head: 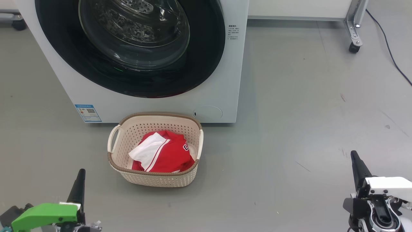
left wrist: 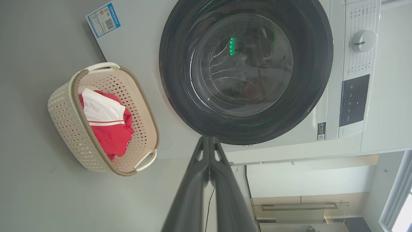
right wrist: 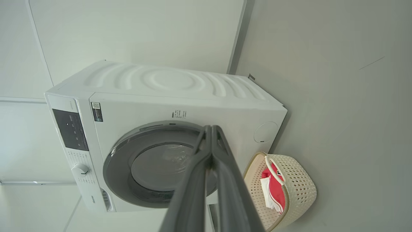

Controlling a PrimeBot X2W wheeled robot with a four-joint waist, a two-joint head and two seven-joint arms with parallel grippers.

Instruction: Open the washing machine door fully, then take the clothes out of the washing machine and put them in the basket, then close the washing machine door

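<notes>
A plain grey floor (head: 289,96) stretches across the room, with a castor-footed metal leg (head: 354,38) and a dark cable (head: 389,48) at its far right corner. The white washing machine (head: 231,80) stands on the floor. The washing machine door (head: 206,64) seems to sit flush against its front, and reflections obscure what lies behind the glass. Just before the machine's lower front edge sits the basket (head: 154,180), holding the clothes (head: 167,154), red with a white panel on top. The left gripper (head: 82,172) and right gripper (head: 353,154) hover near the floor's near corners, each with fingers pressed together, holding nothing.
</notes>
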